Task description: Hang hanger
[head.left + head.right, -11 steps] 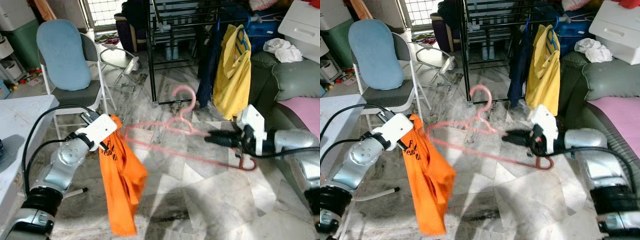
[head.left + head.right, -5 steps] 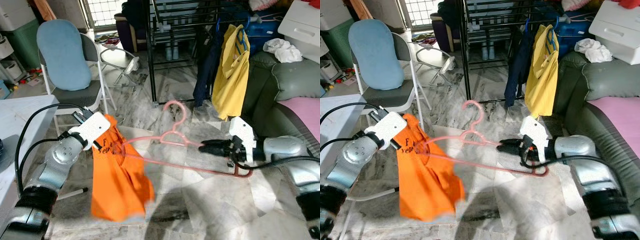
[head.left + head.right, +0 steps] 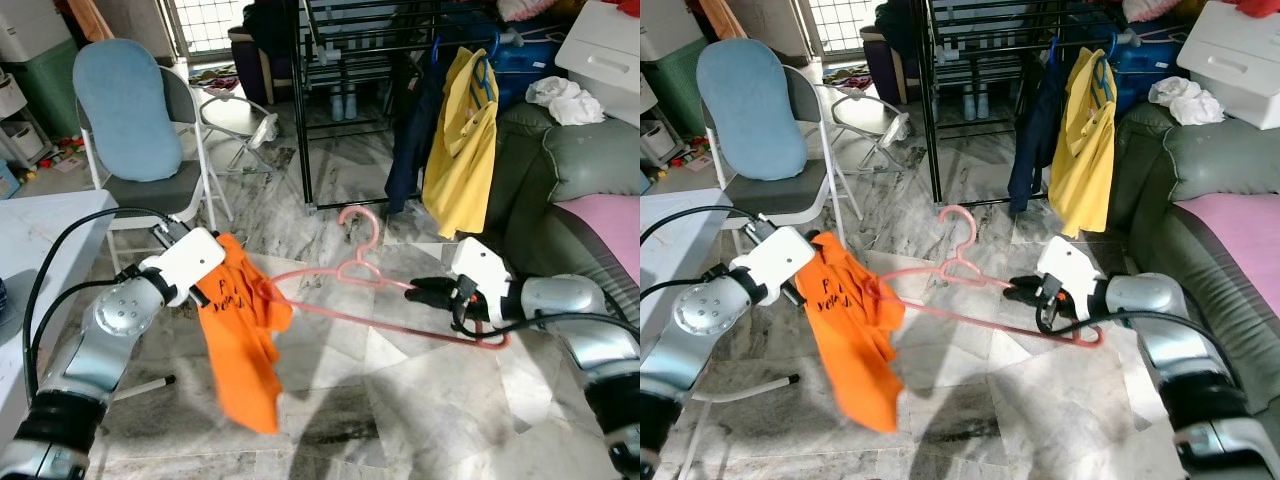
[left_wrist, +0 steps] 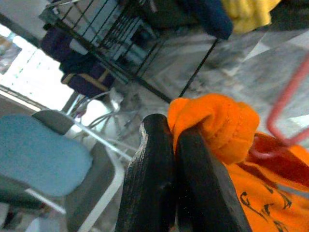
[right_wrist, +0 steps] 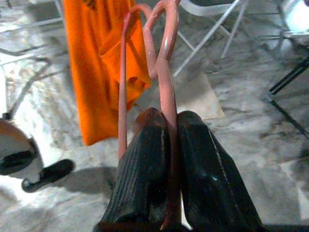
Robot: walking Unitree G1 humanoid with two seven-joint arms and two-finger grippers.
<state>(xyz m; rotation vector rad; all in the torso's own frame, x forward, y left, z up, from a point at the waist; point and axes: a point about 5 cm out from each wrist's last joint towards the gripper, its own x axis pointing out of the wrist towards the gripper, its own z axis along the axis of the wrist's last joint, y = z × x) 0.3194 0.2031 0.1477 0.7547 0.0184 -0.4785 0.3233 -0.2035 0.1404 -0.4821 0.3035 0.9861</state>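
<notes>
Right gripper clamps pink hanger | left gripper pinches orange shirt | risk: shirt slides off hanger's far end.

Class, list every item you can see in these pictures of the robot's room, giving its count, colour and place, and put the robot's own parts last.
hanger: one, pink, held level between the arms, one end inside the orange shirt.
orange shirt: one, orange with dark print, hanging from the left gripper.
yellow shirt: one, yellow, hanging on the drying rack.
dark garment: one, navy, beside the yellow shirt.
drying rack: one, black, at the back.
folding chair: one, grey with a blue cushion, back left.
sofa: one, grey-green, right side.
white cloth: one, white, on the sofa's top.
left gripper: black fingers, clamped on the orange shirt.
right gripper: black fingers, clamped on the hanger.
</notes>
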